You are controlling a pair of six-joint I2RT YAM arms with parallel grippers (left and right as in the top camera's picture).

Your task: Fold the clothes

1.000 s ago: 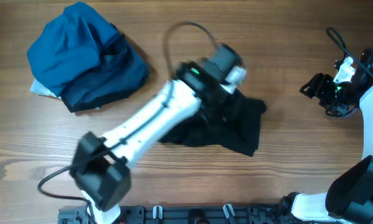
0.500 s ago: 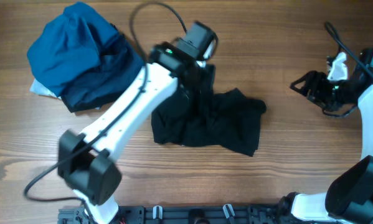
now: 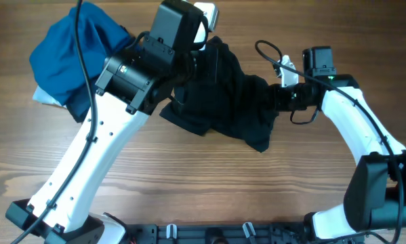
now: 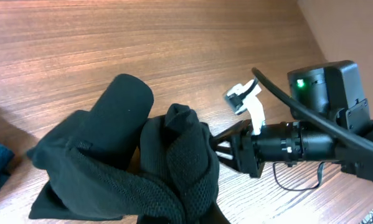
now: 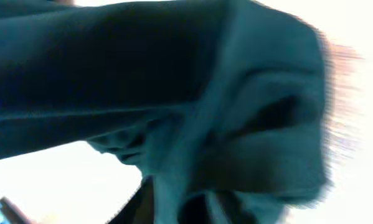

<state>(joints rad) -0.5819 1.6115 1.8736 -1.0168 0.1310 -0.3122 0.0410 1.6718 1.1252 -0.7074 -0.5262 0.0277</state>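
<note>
The clothes are one black shirt (image 3: 223, 102), bunched and lifted at its far-left end, its lower part trailing onto the wooden table. My left gripper (image 3: 204, 64) is shut on that raised end; in the left wrist view the mesh fabric (image 4: 174, 155) drapes over my jaws and hides them. My right gripper (image 3: 276, 98) has come in from the right to the shirt's right edge and shows in the left wrist view (image 4: 223, 149). In the right wrist view the dark cloth (image 5: 174, 93) fills the frame and runs between my fingers (image 5: 142, 202), which are closing on it.
A bright-blue and navy bundle of garments (image 3: 80, 61) lies at the back left, close to my left arm, with something white (image 3: 43, 98) under its edge. A black cable (image 3: 270, 49) loops above the right wrist.
My left arm swung toward the back, lifting the shirt's end higher. My right arm travelled from the far right over to the shirt's right edge, and its jaws narrowed onto the cloth.
</note>
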